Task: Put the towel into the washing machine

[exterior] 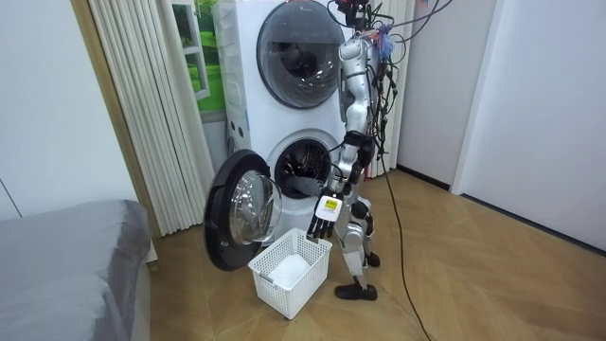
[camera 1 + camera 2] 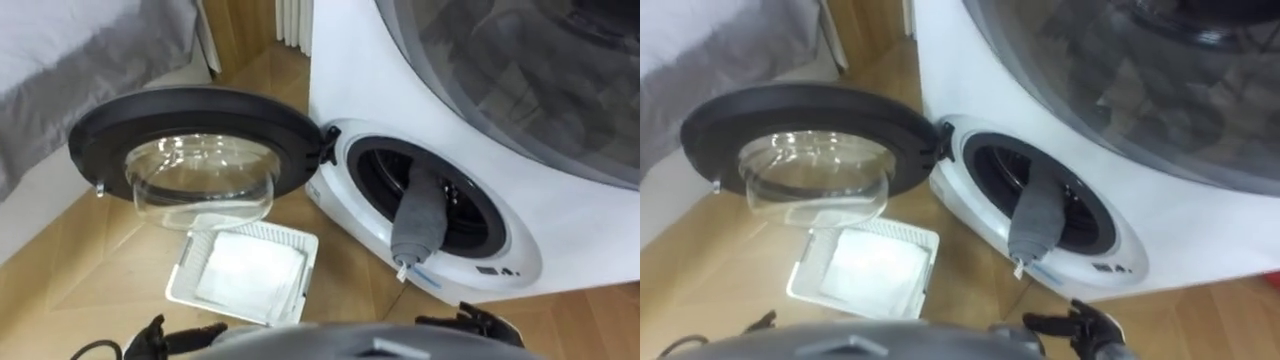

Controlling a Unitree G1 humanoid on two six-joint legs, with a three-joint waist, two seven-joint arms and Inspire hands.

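Hands slack, empty: L hand [image 2: 185,335], R hand [image 2: 1090,325]. Towel [image 2: 418,215] (grey) draped over washer [image 2: 560,230] port rim, half in; door [image 2: 195,140] open.

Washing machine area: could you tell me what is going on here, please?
The robot stands before the washing machine, whose door is swung open. A grey towel hangs partly out of the drum, over its rim. The left hand and right hand are low, open and empty. A white basket sits below the door.
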